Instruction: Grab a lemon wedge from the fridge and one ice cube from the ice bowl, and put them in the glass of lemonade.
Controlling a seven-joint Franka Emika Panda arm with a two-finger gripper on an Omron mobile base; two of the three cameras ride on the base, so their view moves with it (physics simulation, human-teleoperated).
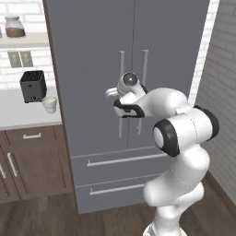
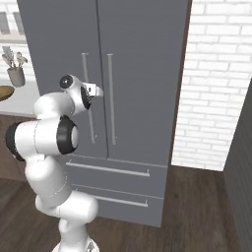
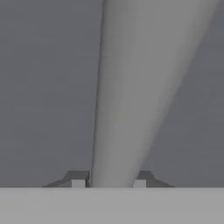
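Two closed grey doors front the fridge (image 1: 101, 69), and the jaws (image 3: 109, 183) sit at the left door's handle (image 3: 127, 87), a vertical bar running from 6 to 12 o'clock in the hand view. Its fingertips (image 3: 78, 183) straddle the bar closely, parted about its width; whether they press it I cannot tell. At 9 o'clock the lemonade glass (image 1: 50, 104) stands on the desk (image 1: 18, 113).

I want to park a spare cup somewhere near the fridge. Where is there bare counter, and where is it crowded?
Bare counter lies in front of the black toaster, left of the fridge. Beside the toaster it is crowded by the glass of lemonade. At the fridge handle the gripper straddles the bar.
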